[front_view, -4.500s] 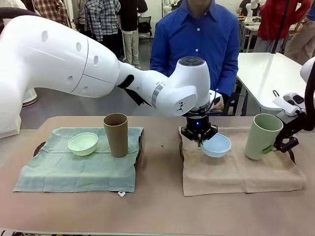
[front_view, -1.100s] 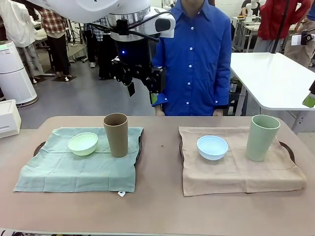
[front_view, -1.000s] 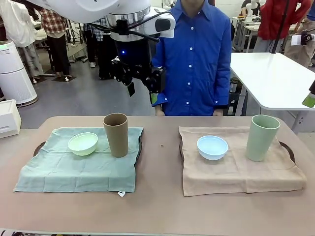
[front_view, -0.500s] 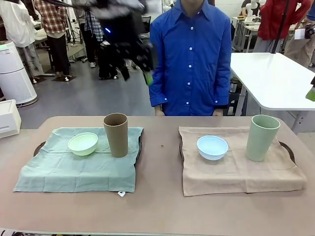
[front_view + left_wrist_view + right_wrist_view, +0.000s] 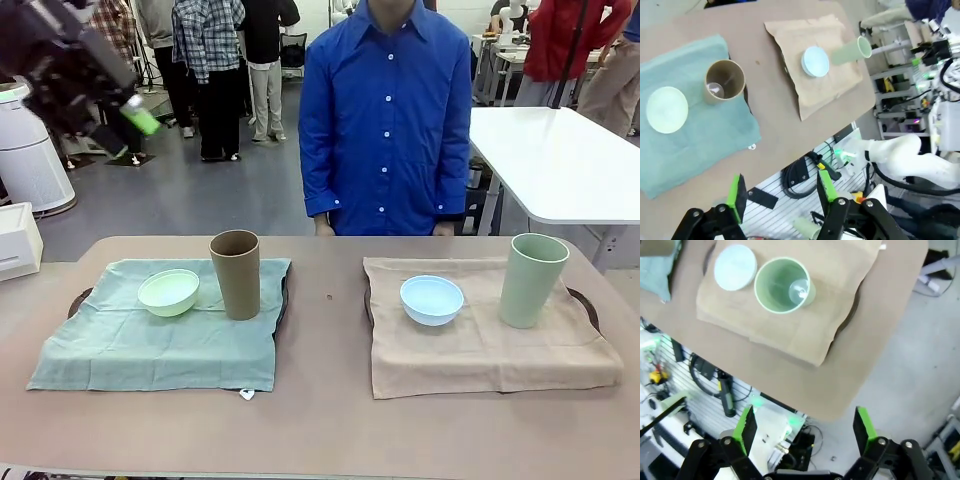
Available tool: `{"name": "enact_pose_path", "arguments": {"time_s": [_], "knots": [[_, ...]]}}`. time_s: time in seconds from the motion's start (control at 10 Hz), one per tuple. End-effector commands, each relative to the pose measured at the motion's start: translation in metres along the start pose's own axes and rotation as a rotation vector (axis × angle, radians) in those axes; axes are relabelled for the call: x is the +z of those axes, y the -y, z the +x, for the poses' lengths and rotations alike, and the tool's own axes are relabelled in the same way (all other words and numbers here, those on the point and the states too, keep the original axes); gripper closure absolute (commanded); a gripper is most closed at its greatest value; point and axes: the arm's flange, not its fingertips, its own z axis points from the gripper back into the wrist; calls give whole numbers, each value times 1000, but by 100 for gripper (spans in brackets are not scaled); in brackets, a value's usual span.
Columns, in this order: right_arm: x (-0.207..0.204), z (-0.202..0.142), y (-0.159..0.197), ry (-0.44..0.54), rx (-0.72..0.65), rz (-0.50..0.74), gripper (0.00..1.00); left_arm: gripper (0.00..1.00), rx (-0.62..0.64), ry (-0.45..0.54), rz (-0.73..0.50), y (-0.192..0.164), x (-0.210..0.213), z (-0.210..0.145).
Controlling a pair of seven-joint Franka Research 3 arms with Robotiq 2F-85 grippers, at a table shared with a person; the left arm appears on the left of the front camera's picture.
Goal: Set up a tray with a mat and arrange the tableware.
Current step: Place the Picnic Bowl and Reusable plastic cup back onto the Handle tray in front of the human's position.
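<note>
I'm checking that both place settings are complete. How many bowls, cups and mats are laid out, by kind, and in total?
Bowls: 2, the mint green bowl and the light blue bowl
Cups: 2, the brown cup and the pale green cup
Mats: 2, the teal mat and the tan mat
Total: 6

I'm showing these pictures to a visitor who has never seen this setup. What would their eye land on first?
Probably the two matching place settings on the table: a pale mint bowl beside a brown cup on the green mat at left, and a light blue bowl with a pale green cup on the beige mat at right. Behind them stands a person in a bright blue shirt.
</note>
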Motion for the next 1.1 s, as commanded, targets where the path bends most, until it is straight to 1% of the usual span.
{"name": "enact_pose_path", "arguments": {"time_s": [0.0,0.2,0.3,0.4,0.5,0.6,0.7,0.8,0.9,1.0], "knots": [[-2,-1,-3,-7,4,-11,0,26,-66,-39,78,42,-20,21],[1,0,-1,2,2,-1,0,26,-66,-39,78,42,-20,21],[3,8,2,-23,-29,219,0,26,-56,-31,39,33,-18,10],[9,5,23,-10,-78,371,0,26,11,3,-122,5,4,11],[18,0,51,13,-138,518,0,26,98,32,-238,-37,30,7],[27,-9,78,36,-186,686,0,26,143,46,-365,-74,46,-5],[36,-17,105,97,-223,837,0,26,178,52,-511,-112,56,-13],[40,-26,124,155,-251,1002,0,26,208,71,-625,-140,59,-23],[40,-36,142,223,-297,1192,0,26,230,93,-743,-164,61,-36],[38,-49,158,284,-339,1336,0,26,271,127,-837,-186,60,-52]]}}
